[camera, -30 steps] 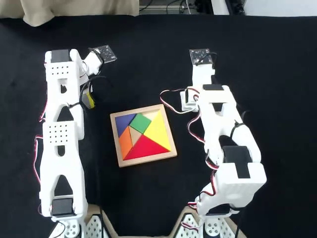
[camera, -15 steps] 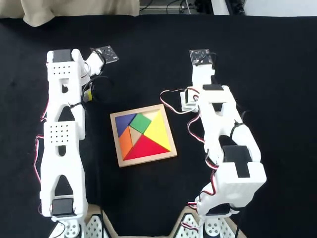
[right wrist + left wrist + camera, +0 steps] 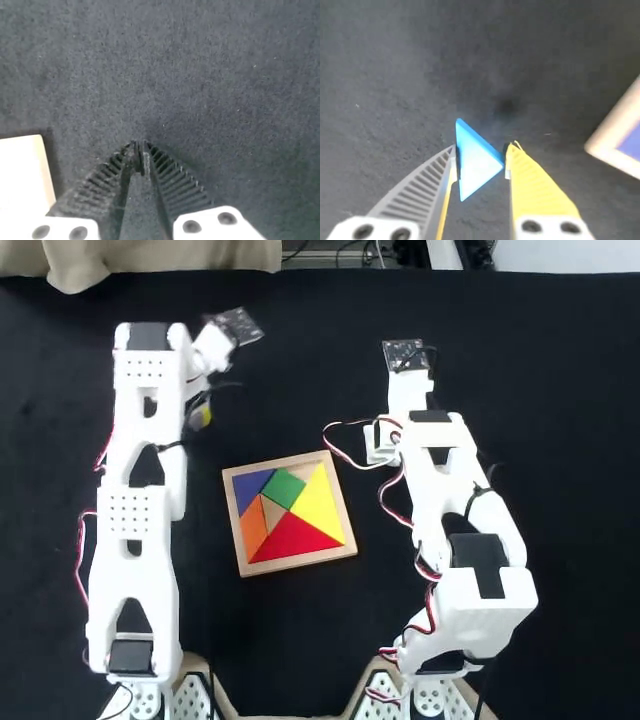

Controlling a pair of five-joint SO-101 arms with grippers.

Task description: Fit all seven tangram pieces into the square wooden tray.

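Left gripper (image 3: 480, 148) clamps a light-blue triangle (image 3: 475, 165). Long edge lies flat against the grey finger (image 3: 427, 172); the opposite corner presses the yellow finger (image 3: 530, 185). One sharp tip juts out past the fingertips. A faint dark patch on the cloth (image 3: 540, 390) beyond that tip suggests the piece hangs clear of the surface, though I can't be sure of that.

Right gripper (image 3: 138, 151) is pinched closed on nothing, low over bare cloth, with a tray corner just beside it.

Tray (image 3: 300, 564) sits between the two arms, turned a little out of square with the table edges. Five pieces (image 3: 293, 538) lie in it; the held triangle makes the sixth. Which of the two open pockets it fits I can't make out from above; the likeliest place is near the tray's far edge, but that is a guess.

Key relation: in the high view the left gripper is beyond the tray's far left corner, near it but not over it. The tray lies inward, toward the middle of the table and back toward the arm bases. The left wrist view shows the tray's rim off the yellow-finger side, ahead of the tips. My read: the carry goes that way, and the wrist probably has to turn so the long edge lines up with the pocket's edges before lowering. The left arm has the piece, so the move is its own. A corner could catch on the rim or a neighbouring piece.
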